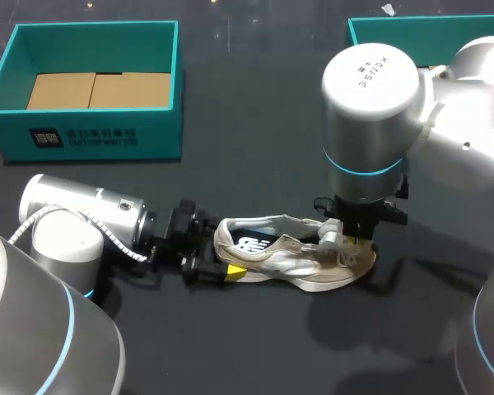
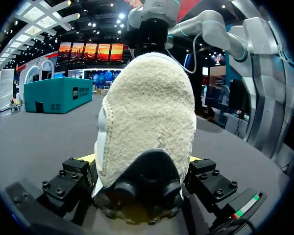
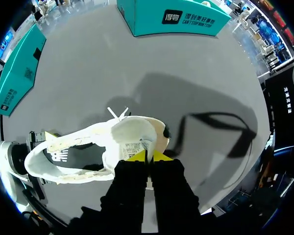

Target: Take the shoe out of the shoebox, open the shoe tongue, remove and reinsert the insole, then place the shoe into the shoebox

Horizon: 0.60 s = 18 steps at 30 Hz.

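Note:
A white and beige shoe (image 1: 288, 255) stands upright on the dark table, heel toward my left arm. My left gripper (image 1: 222, 267) has its fingers wide apart, one pressed on each side of the heel; the beige heel (image 2: 147, 107) fills the left wrist view between its fingers (image 2: 89, 157). My right gripper (image 1: 343, 234) hangs over the toe end, shut on the edge of the white tongue (image 3: 132, 134), which it holds lifted off the shoe's dark opening (image 3: 73, 152). The teal shoebox (image 1: 95, 29) stands open at the back left, with cardboard inside.
A second teal box (image 1: 428, 29) stands at the back right, behind my right arm. Bare table lies between the shoebox and the shoe.

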Each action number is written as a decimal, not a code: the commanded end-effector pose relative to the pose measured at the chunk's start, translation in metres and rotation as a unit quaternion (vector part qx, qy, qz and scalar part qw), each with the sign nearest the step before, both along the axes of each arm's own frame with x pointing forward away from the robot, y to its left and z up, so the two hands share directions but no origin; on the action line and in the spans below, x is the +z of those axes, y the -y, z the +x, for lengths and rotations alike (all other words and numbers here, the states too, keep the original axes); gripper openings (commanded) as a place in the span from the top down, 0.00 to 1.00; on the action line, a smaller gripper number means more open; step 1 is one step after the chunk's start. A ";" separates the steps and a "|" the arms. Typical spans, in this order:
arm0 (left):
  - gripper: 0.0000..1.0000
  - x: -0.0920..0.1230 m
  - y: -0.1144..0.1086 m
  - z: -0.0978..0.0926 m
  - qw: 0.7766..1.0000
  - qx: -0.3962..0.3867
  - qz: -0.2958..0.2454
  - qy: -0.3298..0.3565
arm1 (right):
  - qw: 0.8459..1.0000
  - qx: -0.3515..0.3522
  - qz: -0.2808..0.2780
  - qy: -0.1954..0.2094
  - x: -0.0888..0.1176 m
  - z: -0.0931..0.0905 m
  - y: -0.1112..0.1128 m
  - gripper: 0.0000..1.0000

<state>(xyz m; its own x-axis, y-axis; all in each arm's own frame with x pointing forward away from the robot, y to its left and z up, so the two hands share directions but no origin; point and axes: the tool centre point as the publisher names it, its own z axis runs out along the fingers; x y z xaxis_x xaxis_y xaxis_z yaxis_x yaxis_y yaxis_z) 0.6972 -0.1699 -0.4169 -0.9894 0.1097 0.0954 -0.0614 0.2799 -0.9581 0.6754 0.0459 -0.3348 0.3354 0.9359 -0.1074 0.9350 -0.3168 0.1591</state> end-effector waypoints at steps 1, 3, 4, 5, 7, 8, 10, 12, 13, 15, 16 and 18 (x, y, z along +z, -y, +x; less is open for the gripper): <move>1.00 -0.004 -0.004 -0.002 1.000 0.000 0.001 0.000 | 0.999 -0.049 -0.012 0.001 -0.015 0.001 -0.008 1.00; 1.00 -0.004 -0.004 -0.002 1.000 0.000 0.001 0.000 | 0.998 -0.053 -0.019 -0.009 -0.018 0.001 -0.006 1.00; 1.00 -0.004 -0.004 -0.002 1.000 0.000 0.001 0.000 | 0.998 -0.055 -0.021 -0.012 -0.019 0.001 -0.006 1.00; 1.00 -0.004 -0.004 -0.002 1.000 0.000 0.001 0.000 | 0.998 -0.056 -0.021 -0.011 -0.019 0.000 -0.005 1.00; 1.00 -0.004 -0.004 -0.002 1.000 0.000 0.001 0.000 | 0.997 -0.064 -0.028 -0.016 -0.019 -0.001 -0.003 1.00; 1.00 -0.004 -0.004 -0.002 1.000 0.000 0.001 0.000 | 0.997 -0.067 -0.029 -0.017 -0.020 -0.002 -0.002 1.00; 1.00 -0.004 -0.004 -0.002 1.000 0.000 0.001 0.000 | 0.997 -0.073 -0.034 -0.021 -0.020 -0.004 -0.001 0.80; 1.00 -0.004 -0.004 -0.002 1.000 0.000 0.001 0.000 | 0.996 -0.078 -0.039 -0.024 -0.018 -0.006 -0.001 0.54; 1.00 -0.004 -0.004 -0.002 1.000 0.000 0.001 0.000 | 0.996 -0.080 -0.043 -0.024 -0.017 -0.007 0.000 0.52; 1.00 -0.004 -0.004 -0.002 1.000 0.000 0.001 0.000 | 0.995 -0.084 -0.045 -0.020 -0.014 -0.009 0.001 0.51; 1.00 -0.004 -0.004 -0.002 1.000 0.000 0.001 0.000 | 0.995 -0.087 -0.048 -0.021 -0.013 -0.010 0.002 0.47; 1.00 -0.004 -0.004 -0.002 1.000 0.000 0.001 0.000 | 0.995 -0.088 -0.052 -0.021 -0.009 -0.009 0.004 0.48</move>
<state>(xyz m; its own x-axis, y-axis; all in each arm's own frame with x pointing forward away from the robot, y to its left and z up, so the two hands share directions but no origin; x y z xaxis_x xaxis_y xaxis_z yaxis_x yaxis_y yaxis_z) 0.6971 -0.1698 -0.4169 -0.9894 0.1096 0.0955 -0.0614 0.2800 -0.9580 0.6707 0.0334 -0.3469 0.3309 0.9242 -0.1905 0.9428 -0.3149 0.1096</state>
